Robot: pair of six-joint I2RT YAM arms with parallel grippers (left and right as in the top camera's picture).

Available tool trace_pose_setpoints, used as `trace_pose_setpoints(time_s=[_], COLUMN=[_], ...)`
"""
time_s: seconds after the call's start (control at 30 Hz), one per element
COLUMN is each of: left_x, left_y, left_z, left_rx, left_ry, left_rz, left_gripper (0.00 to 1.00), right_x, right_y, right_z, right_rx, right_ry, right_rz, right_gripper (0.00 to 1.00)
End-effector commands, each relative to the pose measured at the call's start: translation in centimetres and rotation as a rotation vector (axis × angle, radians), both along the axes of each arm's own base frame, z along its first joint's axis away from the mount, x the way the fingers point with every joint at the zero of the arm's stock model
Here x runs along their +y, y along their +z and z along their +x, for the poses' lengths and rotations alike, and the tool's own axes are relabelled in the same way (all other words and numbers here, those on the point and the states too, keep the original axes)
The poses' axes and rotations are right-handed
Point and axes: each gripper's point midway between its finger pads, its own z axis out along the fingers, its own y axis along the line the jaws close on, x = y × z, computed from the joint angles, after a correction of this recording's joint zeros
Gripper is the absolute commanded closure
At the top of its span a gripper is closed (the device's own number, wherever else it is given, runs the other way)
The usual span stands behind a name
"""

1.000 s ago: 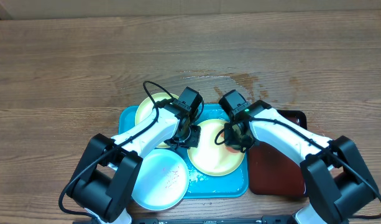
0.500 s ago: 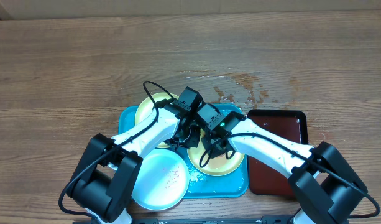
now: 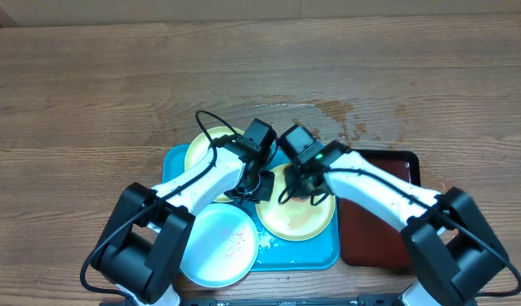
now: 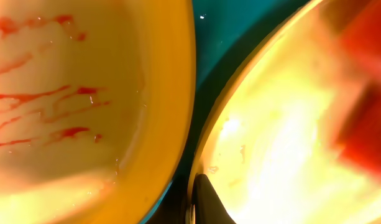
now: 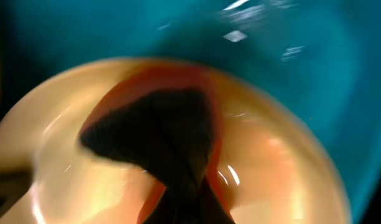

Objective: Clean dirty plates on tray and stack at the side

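Note:
The turquoise tray holds three plates. A yellow-green plate with red smears lies at its back left. A second yellow-green plate lies in the middle, and a blue-white plate overhangs the front left corner. My left gripper is shut on the middle plate's left rim, one black finger lying inside it. My right gripper is shut on a dark, red-edged wiping pad, pressed onto that plate's back part.
A dark red-brown tray lies right of the turquoise one, partly under my right arm. A wet patch marks the wooden table behind the trays. Both arms come close together over the tray's middle.
My right gripper swept the pad over the middle plate, from its right side to the left and now to its back. The left gripper stayed on the rim.

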Motion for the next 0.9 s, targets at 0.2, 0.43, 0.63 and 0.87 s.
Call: trace_pose_setpoints(time_s=[0.2,0.43,0.63,0.87], left_x=[1.0,1.0,0.9,0.9], left_y=[-1.4,-1.4,-1.4,-1.4], left_z=[-0.5,-0.5,-0.5,-0.7], left_rx=[0.027,0.028,0.028,0.036], left_ry=[-0.005,-0.004,-0.004,-0.004], left_rz=[0.063,0.06,0.06,0.055], left_gripper=[0.96,0.96,0.96,0.96], right_x=[-3.8,-0.7,1.6,-3.4], right_y=[-1.6,-0.1,3.4,4.4], right_z=[-2.1,-5.3,-5.2,-2.9], right_rx=[0.113,0.106,0.029,0.049], right_ry=[-0.09,0.121,0.071,-0.141], right_rz=[-0.097,-0.104,-0.014,-0.031], right_gripper=[0.96,0.96,0.96,0.96])
